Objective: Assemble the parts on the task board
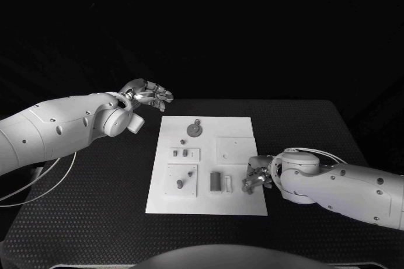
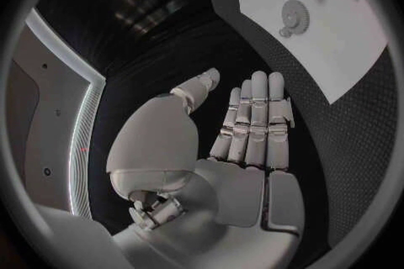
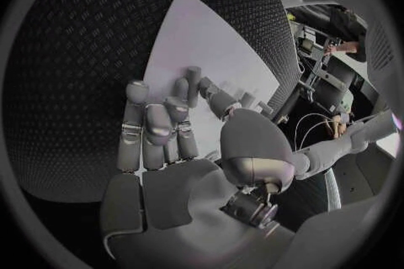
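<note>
The white task board lies in the middle of the black table; it also shows in the wrist views. A grey gear sits near its far end. Small grey pegs stand in a square plate, and a dark block lies nearer to me. My left hand hovers beyond the board's far left corner, fingers straight and holding nothing. My right hand reaches over the board's right edge with fingertips hovering above it. Whether it pinches a small part is unclear.
A second square plate with two small grey pieces lies at the board's near left. A plain raised square sits right of the pegs. A cable loops on the table's left side.
</note>
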Robot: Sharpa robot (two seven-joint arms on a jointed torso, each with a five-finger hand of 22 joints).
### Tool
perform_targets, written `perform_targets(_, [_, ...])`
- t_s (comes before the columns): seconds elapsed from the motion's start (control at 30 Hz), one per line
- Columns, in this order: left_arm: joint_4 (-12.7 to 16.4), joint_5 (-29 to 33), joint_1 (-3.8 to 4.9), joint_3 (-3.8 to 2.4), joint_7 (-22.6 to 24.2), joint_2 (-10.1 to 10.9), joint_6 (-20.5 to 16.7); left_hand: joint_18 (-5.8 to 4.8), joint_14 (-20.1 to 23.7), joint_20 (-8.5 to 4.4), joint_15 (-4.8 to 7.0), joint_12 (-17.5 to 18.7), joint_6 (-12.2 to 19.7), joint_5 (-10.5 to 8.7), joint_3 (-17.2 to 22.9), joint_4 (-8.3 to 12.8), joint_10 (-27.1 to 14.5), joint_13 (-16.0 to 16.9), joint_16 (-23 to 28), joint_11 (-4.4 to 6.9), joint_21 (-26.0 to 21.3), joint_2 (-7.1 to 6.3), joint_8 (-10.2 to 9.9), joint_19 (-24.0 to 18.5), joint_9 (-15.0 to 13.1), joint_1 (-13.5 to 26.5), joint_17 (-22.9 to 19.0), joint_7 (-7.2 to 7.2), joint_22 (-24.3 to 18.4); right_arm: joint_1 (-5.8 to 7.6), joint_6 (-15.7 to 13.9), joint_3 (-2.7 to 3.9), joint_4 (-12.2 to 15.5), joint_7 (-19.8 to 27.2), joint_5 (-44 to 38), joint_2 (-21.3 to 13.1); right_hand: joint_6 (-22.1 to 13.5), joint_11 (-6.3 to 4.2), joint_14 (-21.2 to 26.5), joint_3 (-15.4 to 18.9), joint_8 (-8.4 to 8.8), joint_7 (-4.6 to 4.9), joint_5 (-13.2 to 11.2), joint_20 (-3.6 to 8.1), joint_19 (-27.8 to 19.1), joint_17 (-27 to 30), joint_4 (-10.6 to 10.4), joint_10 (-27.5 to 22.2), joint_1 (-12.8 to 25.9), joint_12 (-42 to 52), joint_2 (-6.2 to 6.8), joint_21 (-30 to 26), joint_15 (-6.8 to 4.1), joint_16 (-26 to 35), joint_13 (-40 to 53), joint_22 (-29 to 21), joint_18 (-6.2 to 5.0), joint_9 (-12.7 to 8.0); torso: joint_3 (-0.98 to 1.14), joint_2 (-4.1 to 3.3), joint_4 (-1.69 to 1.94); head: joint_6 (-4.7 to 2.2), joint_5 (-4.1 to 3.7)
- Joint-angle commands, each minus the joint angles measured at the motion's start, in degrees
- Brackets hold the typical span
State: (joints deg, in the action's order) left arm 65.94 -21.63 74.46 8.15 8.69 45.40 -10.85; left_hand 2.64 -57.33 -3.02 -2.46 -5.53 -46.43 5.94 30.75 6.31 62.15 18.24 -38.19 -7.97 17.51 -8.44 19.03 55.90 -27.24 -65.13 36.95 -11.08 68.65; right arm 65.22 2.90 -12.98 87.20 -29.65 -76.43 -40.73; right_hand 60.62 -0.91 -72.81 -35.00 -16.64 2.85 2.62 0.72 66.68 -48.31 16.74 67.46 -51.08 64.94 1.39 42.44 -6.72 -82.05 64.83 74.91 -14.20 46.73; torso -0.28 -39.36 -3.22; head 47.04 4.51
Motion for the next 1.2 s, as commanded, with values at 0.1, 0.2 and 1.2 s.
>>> perform_targets(0.1, [0.04,0.24,0.06,-0.03,0.62,-0.17,0.60,0.61,-0.42,-0.26,0.06,-0.22,0.42,0.24,-0.13,-0.29,-0.21,0.00,0.27,-0.12,-0.31,-0.21,0.37,0.20,0.09,0.42,0.10,0.00,0.09,-1.46,-2.18,-1.18,-0.58,-0.27,9.80,-0.58,-1.99,0.00,-0.38,0.01,7.10,2.61,0.11,0.06,-0.23,-0.09,0.16,0.29,-2.65,0.48,-2.76,0.49,-0.09,-0.21,0.10,1.29,-0.80,-1.83,0.09,-0.03,-0.03,-0.03,0.10])
perform_targets(0.2, [0.00,0.24,0.05,-0.03,0.62,-0.19,0.58,0.61,-0.42,-0.27,0.06,-0.22,0.42,0.24,-0.13,-0.29,-0.21,0.00,0.27,-0.12,-0.32,-0.21,0.38,0.20,0.09,0.41,0.10,0.00,0.09,-1.36,-3.48,-1.18,-0.30,-0.23,11.15,-1.02,-1.78,-0.07,-0.38,0.10,7.07,2.53,0.11,0.08,-0.23,-0.10,0.17,0.36,-2.79,0.51,-2.67,0.56,-0.16,-0.24,0.10,1.28,-0.80,-1.91,0.05,-0.01,-0.01,-0.12,0.07])
perform_targets(1.2, [0.12,0.24,0.06,-0.03,0.57,-0.17,0.59,0.62,-0.44,-0.27,0.06,-0.23,0.42,0.24,-0.15,-0.24,-0.20,0.00,0.33,-0.11,-0.38,-0.27,0.43,0.22,0.14,0.32,0.20,0.00,0.16,0.63,-13.72,-1.15,2.58,1.06,27.74,-0.44,-1.13,-0.27,-0.45,0.63,7.05,2.34,0.11,0.17,0.00,-0.16,0.11,0.74,-2.74,0.60,-2.42,0.84,-0.40,-0.40,0.00,1.21,-0.80,-2.34,-0.04,-0.04,-0.03,-0.08,0.09])
